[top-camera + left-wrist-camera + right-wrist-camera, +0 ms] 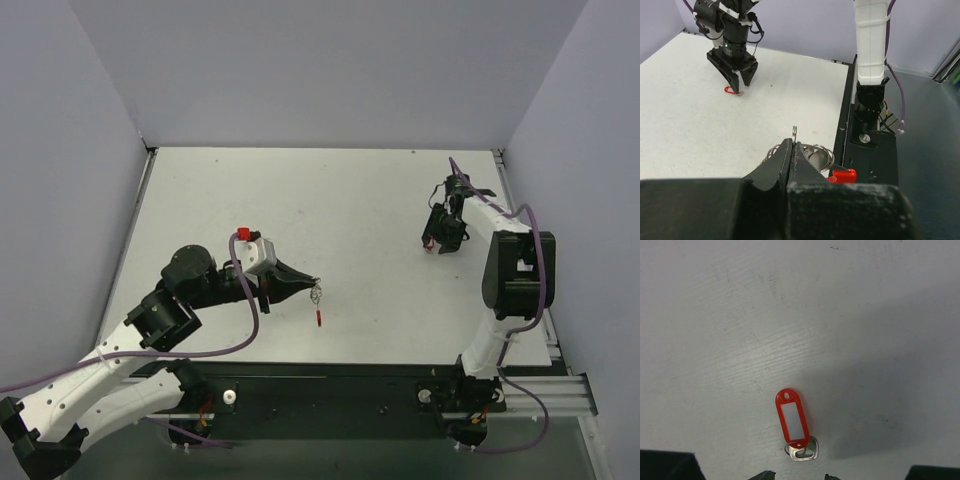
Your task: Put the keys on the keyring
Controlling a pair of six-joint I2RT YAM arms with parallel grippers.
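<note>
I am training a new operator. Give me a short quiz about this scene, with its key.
1. True or false: the right claw is shut on the red-tagged key.
2. Which claw grips the keyring? A) left B) right C) neither
3. Fill in: the red-tagged key lies on the ____.
Key: 1 false, the right claw is open above it. 2 A, the left claw is shut on it. 3 table.
</note>
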